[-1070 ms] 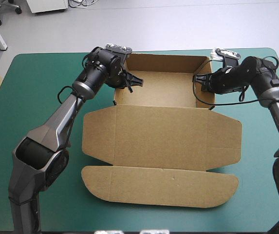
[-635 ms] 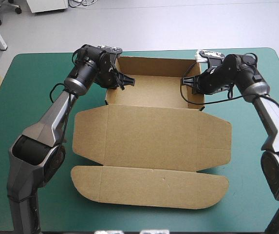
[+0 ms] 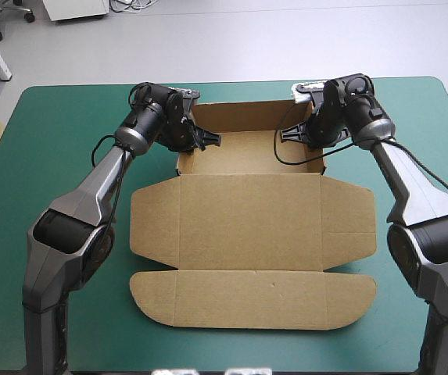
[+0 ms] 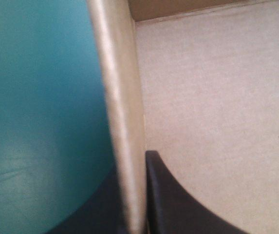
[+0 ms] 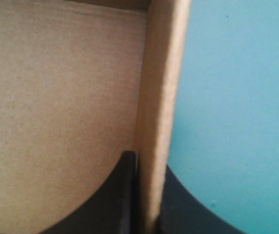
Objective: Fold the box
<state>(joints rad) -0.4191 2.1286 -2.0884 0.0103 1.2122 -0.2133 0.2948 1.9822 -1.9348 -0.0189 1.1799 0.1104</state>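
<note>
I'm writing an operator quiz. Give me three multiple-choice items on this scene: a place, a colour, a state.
1. Where does the left gripper hold the box? A) left side wall B) lid C) far wall
2. What colour is the table cover? A) grey B) teal-green C) red
3. How does the lid lie? A) upright B) tucked in C) flat
Answers: 1 A, that wall stands between its fingers; 2 B, seen all around the box; 3 C, it is spread out above the table cover.

high view overlooks table [image 3: 59,141]; wrist views hug, seemingly, opposite box [image 3: 247,234] walls.
</note>
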